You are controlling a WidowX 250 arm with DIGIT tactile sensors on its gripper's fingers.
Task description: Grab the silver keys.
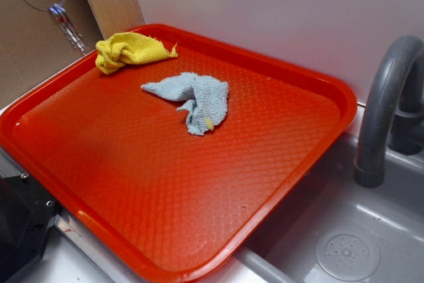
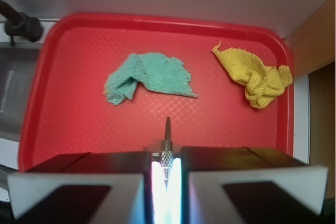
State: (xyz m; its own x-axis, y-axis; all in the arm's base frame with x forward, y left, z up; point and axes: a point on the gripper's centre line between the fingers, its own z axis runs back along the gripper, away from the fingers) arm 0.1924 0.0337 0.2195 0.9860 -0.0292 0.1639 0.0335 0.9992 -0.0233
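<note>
Silver keys (image 2: 167,153) pinched in the closed gripper (image 2: 167,174) — held above the red tray (image 2: 63,129).

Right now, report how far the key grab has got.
Done: the silver keys sit pinched in the shut gripper, lifted clear of the red tray. In hand: holding them up. Left: nothing that shows; only the yellow cloth and blue cloth lie on it.
</note>
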